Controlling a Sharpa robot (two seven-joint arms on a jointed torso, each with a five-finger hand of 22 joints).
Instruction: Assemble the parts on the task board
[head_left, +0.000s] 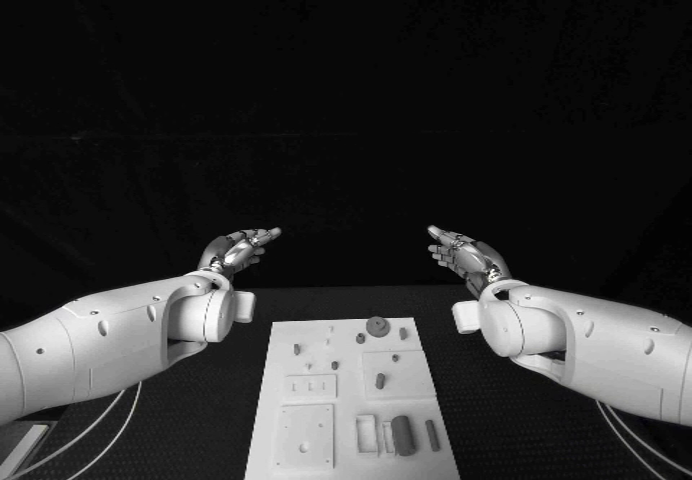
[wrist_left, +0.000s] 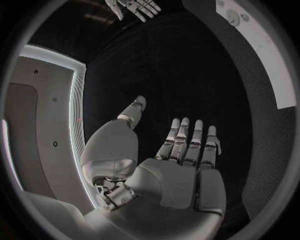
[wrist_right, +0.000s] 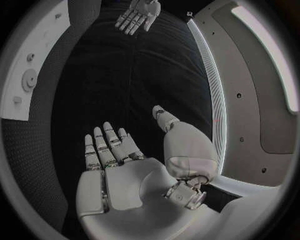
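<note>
Left hand (head_left: 240, 249) and right hand (head_left: 467, 254) hover wide, empty, mid-frame; board (head_left: 281, 425) lies lower centre. Risk: descending fingers may scatter loose parts (head_left: 404, 436).

Matt board, dotted worktop, shiny robot hands.
I saw the task board (head_left: 351, 400) as matt white plastic, its parts (head_left: 378, 325) dull grey. The worktop (wrist_right: 34, 145) looked rough, a dotted black mat. The left robot hand (wrist_left: 178, 165) and right robot hand (wrist_right: 128, 172) had smooth, glossy shells with metallic fingers.
</note>
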